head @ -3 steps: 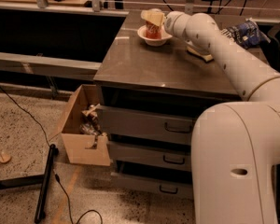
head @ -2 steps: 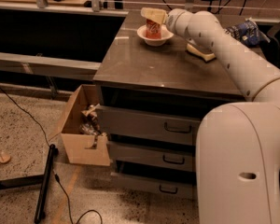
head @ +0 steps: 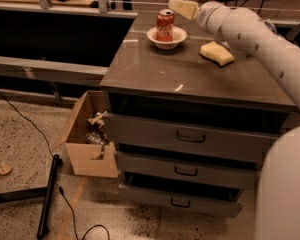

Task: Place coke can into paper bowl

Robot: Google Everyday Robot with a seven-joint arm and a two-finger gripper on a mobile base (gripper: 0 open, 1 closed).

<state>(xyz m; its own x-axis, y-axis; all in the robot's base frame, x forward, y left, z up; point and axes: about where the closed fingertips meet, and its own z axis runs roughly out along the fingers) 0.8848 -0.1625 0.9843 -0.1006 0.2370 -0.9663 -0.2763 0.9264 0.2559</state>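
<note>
The red coke can [head: 165, 25] stands upright inside the white paper bowl [head: 179, 36] at the back of the grey cabinet top [head: 190, 76]. My gripper [head: 182, 7] hovers just above and to the right of the can's top, open and holding nothing. It is apart from the can. My white arm [head: 250, 34] reaches in from the right across the cabinet top.
A yellow sponge [head: 216, 53] lies right of the bowl, under my arm. The cabinet has three drawers [head: 190, 136], the lower ones slightly pulled out. An open cardboard box [head: 87, 136] with clutter sits on the floor at the left, beside a cable and a black bar.
The gripper, which was open at the can over the bowl, has moved up and to the right. The can now stands alone in the bowl.
</note>
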